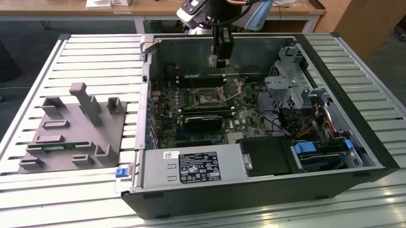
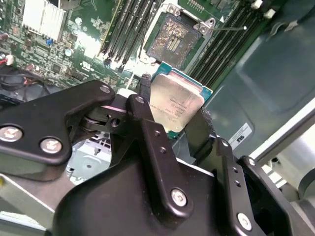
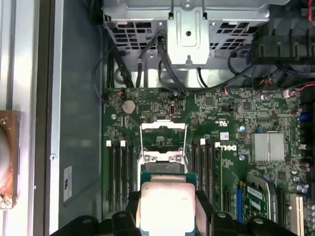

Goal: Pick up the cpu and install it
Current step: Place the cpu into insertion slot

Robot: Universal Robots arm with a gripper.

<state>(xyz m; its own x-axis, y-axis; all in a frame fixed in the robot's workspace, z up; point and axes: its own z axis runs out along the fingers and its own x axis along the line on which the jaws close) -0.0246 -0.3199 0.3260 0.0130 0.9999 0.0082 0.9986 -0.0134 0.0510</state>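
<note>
**Hand closed on the cpu above the open socket**

Black fingers (image 2: pixel 147 115) of the hand (image 2: pixel 173 101) are closed on two opposite edges of the cpu (image 2: pixel 180 101), whose silver-grey metal top is turned toward both wrist cameras. The chip is held in the air over the motherboard (image 3: pixel 236 123), inside the open computer case (image 1: pixel 330 52), apart from the socket (image 2: pixel 173 39), which lies bare just beyond it with its retaining frame (image 3: pixel 163 129) swung up. In the exterior view the hand is seen hanging well above the board.

The step in hand is judged to be the bringing of the chip over the socket. It is best done with the chip held flat and square, its edges lined up with the socket walls before any contact is made; the exposed contacts could be bent by a tilted or sliding approach. The grip is taken on thin edges, so a slip is possible if the chip is knocked against the raised frame or the memory slots (image 2: pixel 128 29) beside the socket.

Faint print is carried on the cpu's top, white labels are seen on the power supply (image 1: pixel 198 167) and on the case wall (image 2: pixel 239 133), and a maker's name is printed in white on the board; none of it is read off here
</note>
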